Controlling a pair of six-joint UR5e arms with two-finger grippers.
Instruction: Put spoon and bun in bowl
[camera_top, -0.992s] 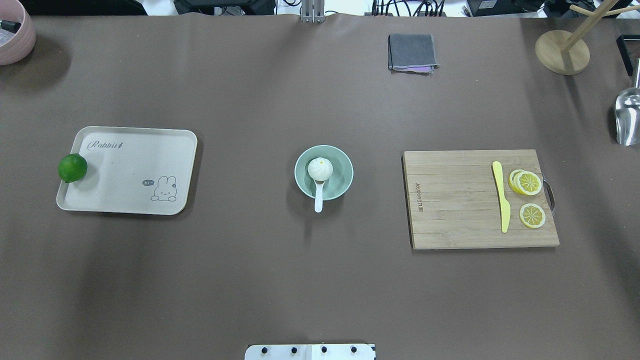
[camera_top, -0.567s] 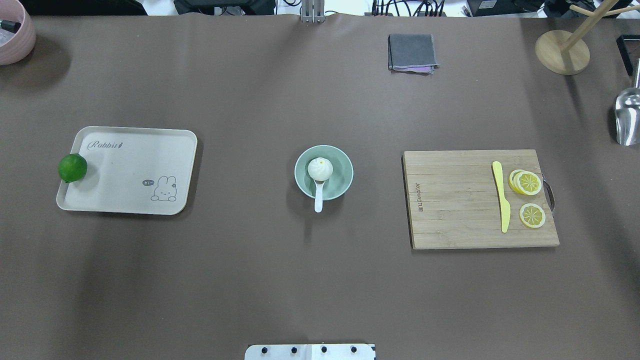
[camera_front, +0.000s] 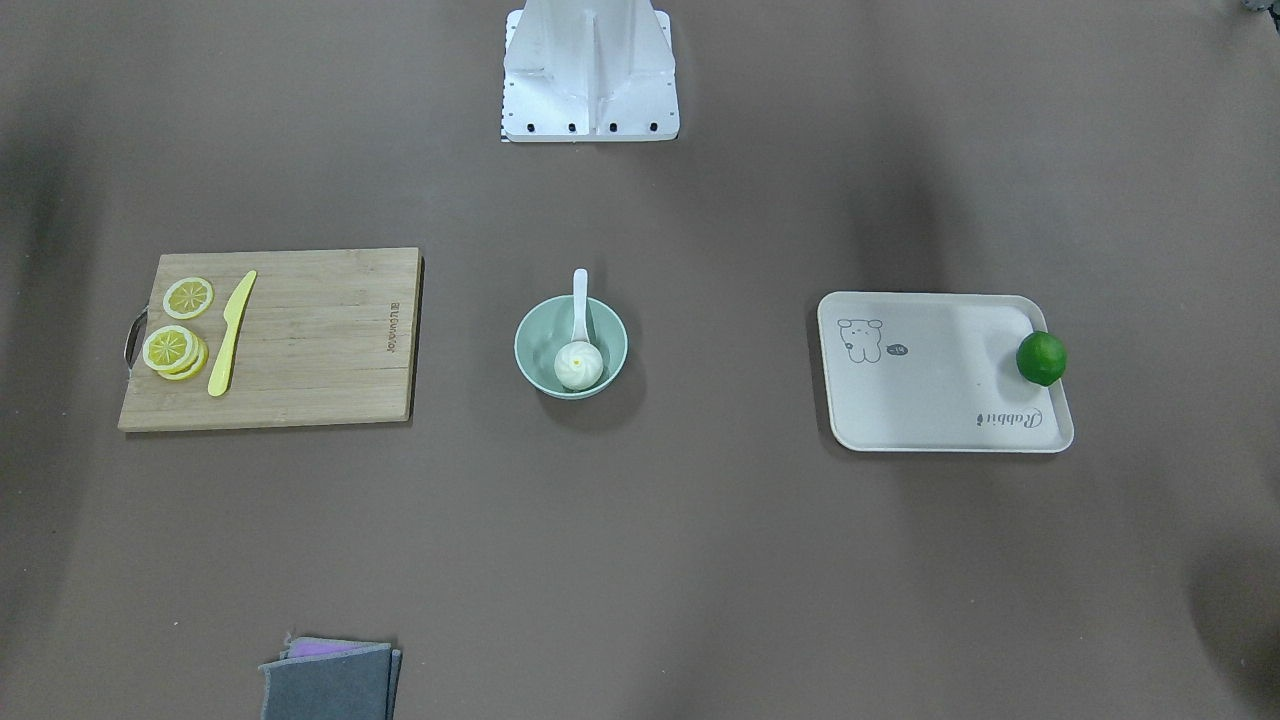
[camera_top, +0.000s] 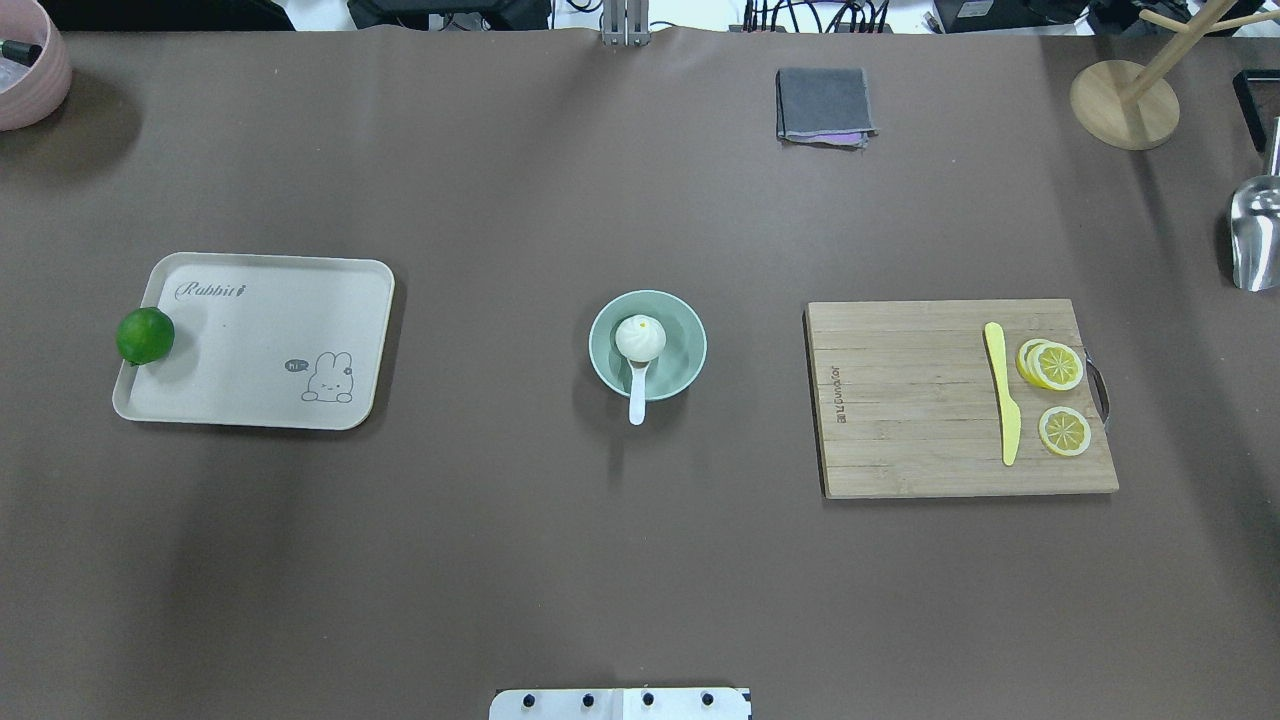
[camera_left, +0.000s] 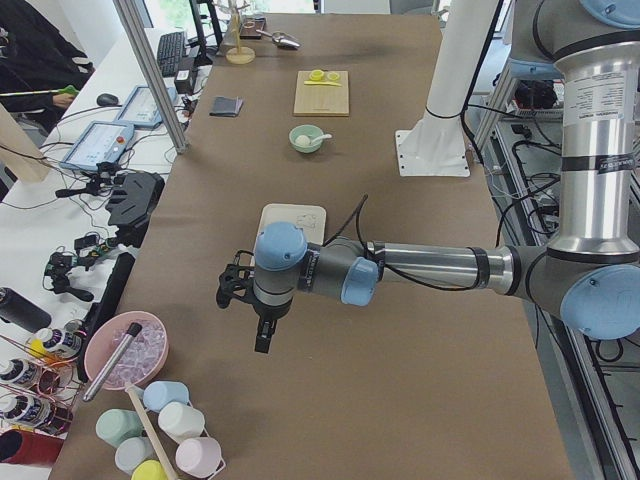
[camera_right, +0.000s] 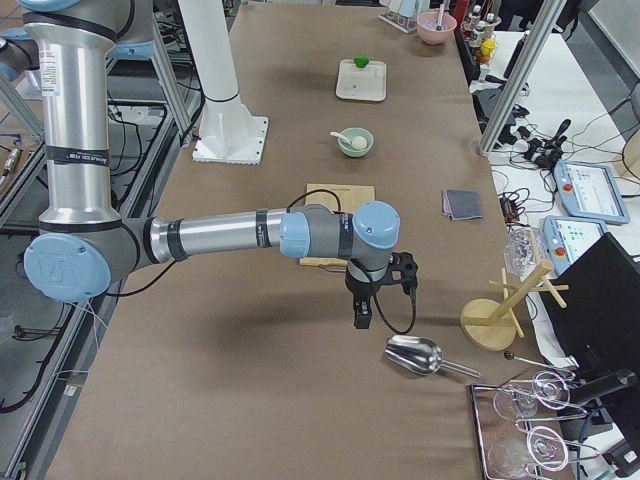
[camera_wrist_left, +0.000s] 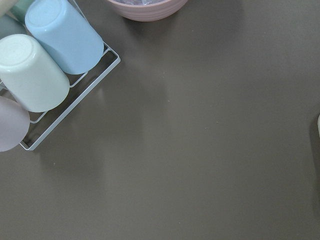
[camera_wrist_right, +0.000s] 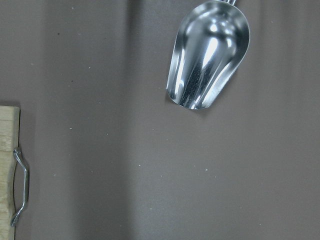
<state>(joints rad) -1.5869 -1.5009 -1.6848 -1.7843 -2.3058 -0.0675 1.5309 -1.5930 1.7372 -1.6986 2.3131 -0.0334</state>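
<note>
The pale mint-green bowl (camera_top: 692, 352) (camera_front: 524, 345) stands at the table's middle. The white bun (camera_top: 640, 338) (camera_front: 579, 366) lies inside it. The white spoon (camera_top: 637, 398) (camera_front: 580, 292) rests with its scoop in the bowl under the bun and its handle over the rim toward the robot. The left gripper (camera_left: 262, 338) hangs above the table's left end, far from the bowl (camera_left: 307, 137). The right gripper (camera_right: 362, 318) hangs above the right end near a metal scoop, far from the bowl (camera_right: 355, 141). I cannot tell whether either is open or shut.
A beige tray (camera_top: 260, 340) with a green lime (camera_top: 145, 335) lies left of the bowl. A wooden cutting board (camera_top: 920, 400) with a yellow knife (camera_top: 1003, 390) and lemon slices (camera_top: 1055, 365) lies right. A grey cloth (camera_top: 824, 104), metal scoop (camera_top: 1255, 235), wooden stand (camera_top: 1124, 104) and pink bowl (camera_top: 30, 60) sit at the edges.
</note>
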